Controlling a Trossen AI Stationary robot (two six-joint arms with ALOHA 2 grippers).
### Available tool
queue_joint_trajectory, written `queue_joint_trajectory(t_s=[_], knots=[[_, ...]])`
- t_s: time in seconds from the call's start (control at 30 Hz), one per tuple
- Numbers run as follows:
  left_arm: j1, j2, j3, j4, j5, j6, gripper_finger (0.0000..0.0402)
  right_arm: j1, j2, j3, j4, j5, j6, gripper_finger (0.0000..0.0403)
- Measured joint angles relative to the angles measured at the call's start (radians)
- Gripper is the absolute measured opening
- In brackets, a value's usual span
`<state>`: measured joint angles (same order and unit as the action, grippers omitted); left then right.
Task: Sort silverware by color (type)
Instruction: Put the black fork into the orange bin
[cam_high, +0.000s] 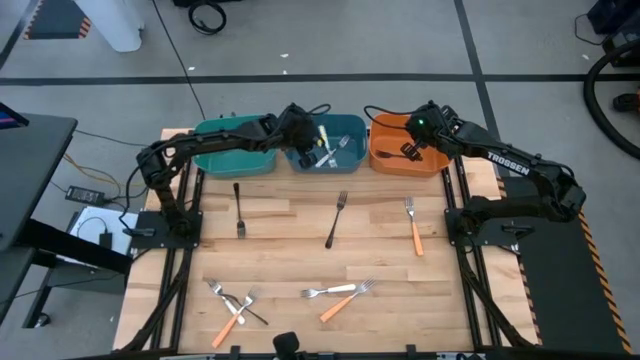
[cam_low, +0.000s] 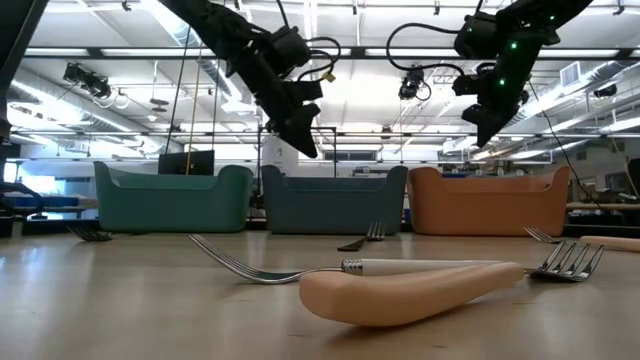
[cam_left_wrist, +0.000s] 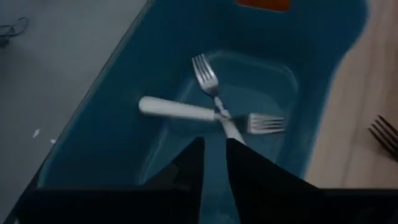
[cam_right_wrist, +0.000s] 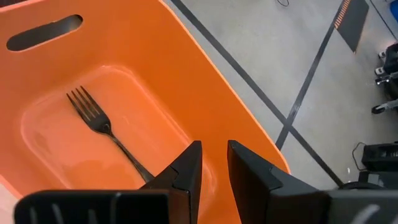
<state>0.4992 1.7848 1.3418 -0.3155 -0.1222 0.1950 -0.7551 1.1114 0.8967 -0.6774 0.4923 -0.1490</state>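
Observation:
My left gripper (cam_high: 305, 135) hangs above the blue middle bin (cam_high: 350, 128), fingers slightly open and holding nothing (cam_left_wrist: 213, 149). Two silver-headed, pale-handled forks (cam_left_wrist: 214, 112) lie crossed on that bin's floor. My right gripper (cam_high: 420, 135) hovers over the orange bin (cam_high: 385, 160), also slightly open and holding nothing (cam_right_wrist: 214, 152). One black fork (cam_right_wrist: 102, 124) lies on that bin's floor. On the table lie two black forks (cam_high: 238, 208) (cam_high: 336, 218), an orange-handled fork (cam_high: 413, 225), and several more forks near the front edge (cam_high: 335, 295).
A teal bin (cam_high: 232, 150) stands left of the blue one, all three in a row along the table's far edge. A tangle of forks (cam_high: 232, 305) lies near the front left corner. The arm bases (cam_high: 165, 225) (cam_high: 490, 225) stand at the table's sides.

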Motion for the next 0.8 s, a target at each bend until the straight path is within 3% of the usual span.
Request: queue_joint_trajectory(t_s=[0.2, 0.5, 0.8], knots=[[-0.011, -0.075, 0.000, -0.040, -0.004, 0.000, 0.0090, 0.011, 0.000, 0.000, -0.001, -0.069, 0.044, 0.0085], [-0.067, -0.285, 0.000, -0.180, 0.000, -0.039, 0.0083, 0.154, 0.001, 0.000, 0.030, -0.419, -0.031, 0.0085], [-0.122, -0.445, 0.000, -0.322, -0.001, -0.229, 0.0082, 0.336, 0.103, 0.000, 0.266, -0.698, -0.121, 0.0085]])
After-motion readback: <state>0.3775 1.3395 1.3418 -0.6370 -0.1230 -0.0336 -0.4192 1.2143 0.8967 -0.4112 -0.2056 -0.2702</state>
